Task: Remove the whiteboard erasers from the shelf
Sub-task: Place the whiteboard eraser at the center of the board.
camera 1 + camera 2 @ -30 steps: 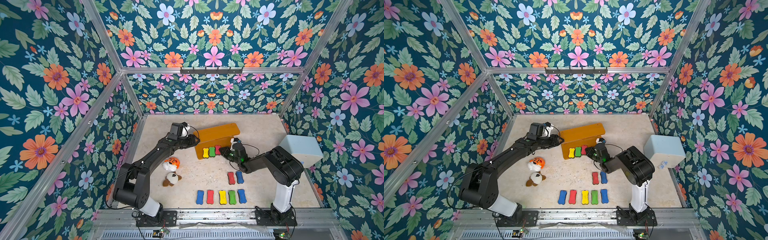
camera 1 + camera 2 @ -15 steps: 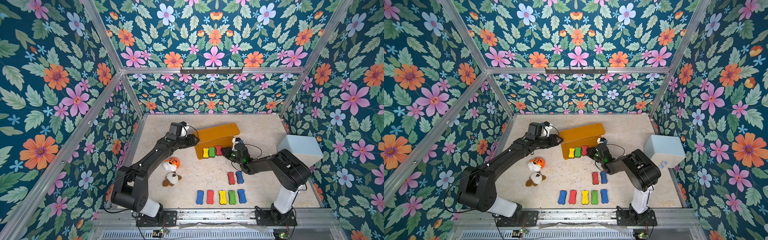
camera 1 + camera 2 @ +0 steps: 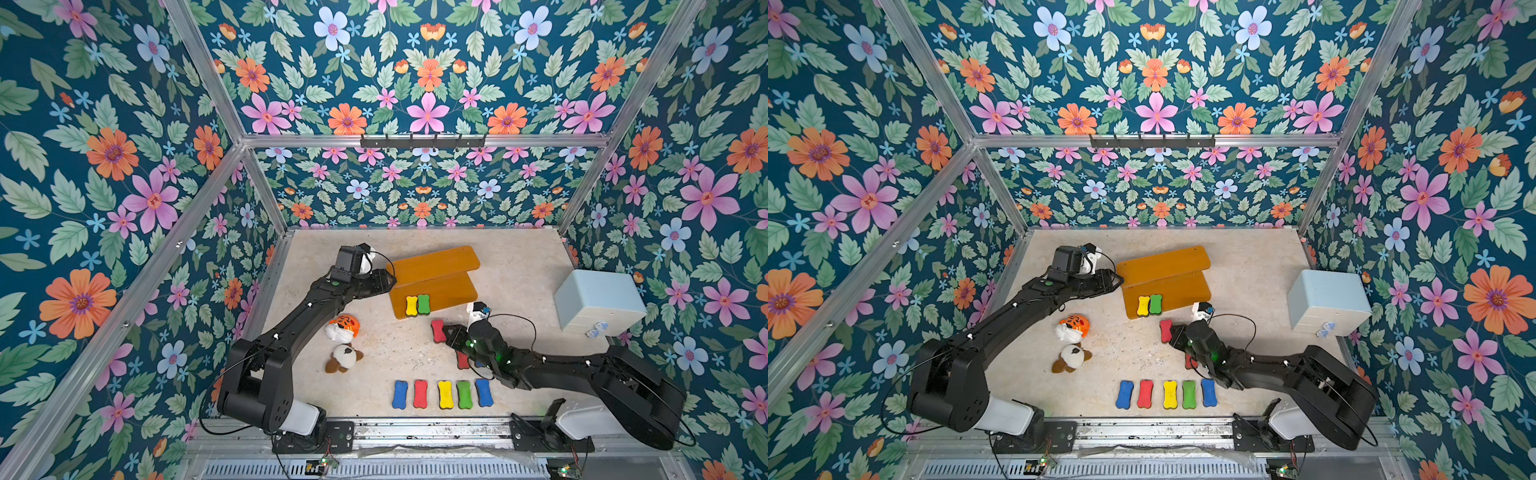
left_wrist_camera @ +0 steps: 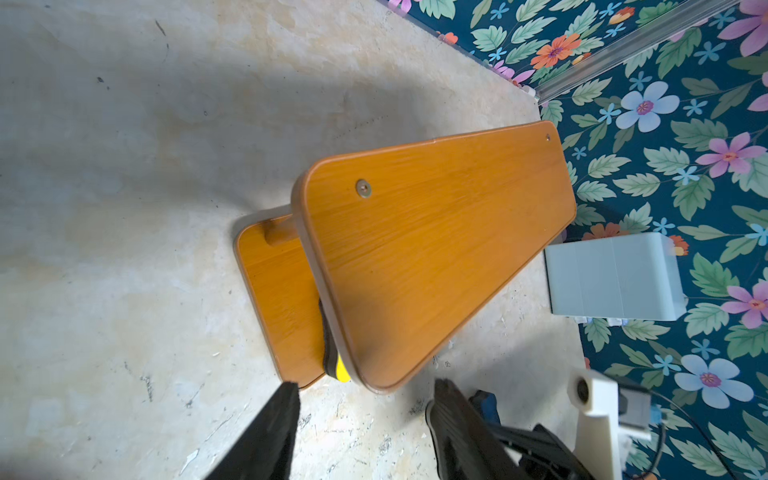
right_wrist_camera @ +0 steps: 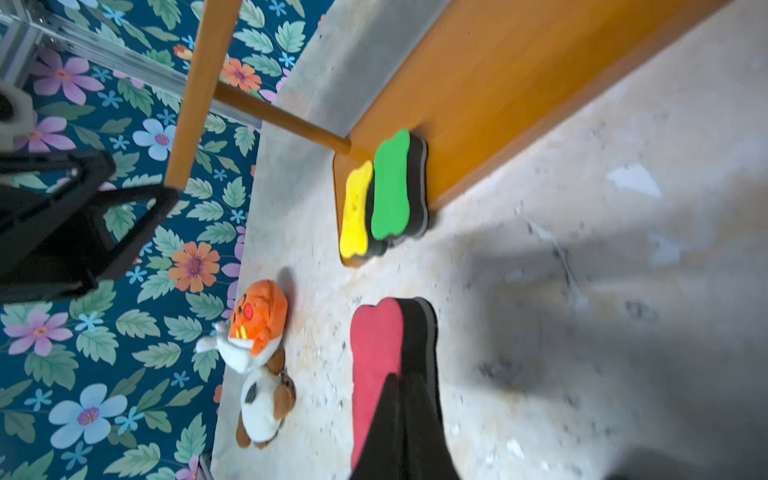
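Bench (image 3: 395,353) read as a clock in both top views, 12 = back wall.

Left tool (image 3: 388,279) is at approx 10 o'clock, tips just beside the left end of the shelf (image 3: 436,266). In the left wrist view its fingers (image 4: 274,436) stand apart w/ nothing between them: released, empty.

Two plush toys lie at 8 o'clock: orange tiger (image 3: 345,326) and, touching it on the 6 o'clock side, brown-white dog (image 3: 344,358).

The shelf sits near centre, a bit toward 12. Its upper board is bare. Lower board (image 3: 451,291) carries 2 at its front-left corner: yellow eraser (image 3: 411,306) and green eraser (image 3: 423,304), side by side, touching, felt down.

Front row (image 3: 445,394) lies at 6 o'clock along the bench's front edge: 5 erasers flat, close together. L to R they run blue, red, yellow, green, blue.

Red eraser (image 3: 437,330) is off the shelf, at 5 o'clock from the green one, near the lower board's front edge. Right tool (image 3: 448,333) is clenched on it. In the right wrist view the dark fingers (image 5: 399,436) close on its near end. Can't tell if it touches the bench.

Second red eraser (image 3: 462,360) lies partly hidden under the right arm, between the held one and the front row.

Pale blue box (image 3: 598,299) stands at 3 o'clock by the right wall, well apart from the shelf.
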Controlling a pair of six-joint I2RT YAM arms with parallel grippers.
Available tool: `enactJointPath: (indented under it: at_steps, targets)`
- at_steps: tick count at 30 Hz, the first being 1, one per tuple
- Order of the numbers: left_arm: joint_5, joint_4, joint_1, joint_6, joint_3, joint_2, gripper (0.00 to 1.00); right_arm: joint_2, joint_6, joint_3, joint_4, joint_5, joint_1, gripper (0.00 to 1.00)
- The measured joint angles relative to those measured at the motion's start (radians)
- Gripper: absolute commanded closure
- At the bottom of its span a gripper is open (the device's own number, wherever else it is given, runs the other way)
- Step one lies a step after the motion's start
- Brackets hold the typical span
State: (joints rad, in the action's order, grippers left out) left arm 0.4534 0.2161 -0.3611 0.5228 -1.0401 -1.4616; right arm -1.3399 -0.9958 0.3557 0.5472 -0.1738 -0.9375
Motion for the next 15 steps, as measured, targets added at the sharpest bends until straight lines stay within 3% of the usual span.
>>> enactJointPath:
  at_steps: [6,15]
  targets:
    - [0.0,-0.005,0.0,0.003,0.004,0.009,0.42,0.064,-0.108,-0.06,-0.09,-0.116,-0.127,1.0]
    - [0.001,-0.008,-0.001,0.007,0.01,0.009,0.41,0.042,-0.185,-0.076,-0.132,-0.164,-0.171,1.0]
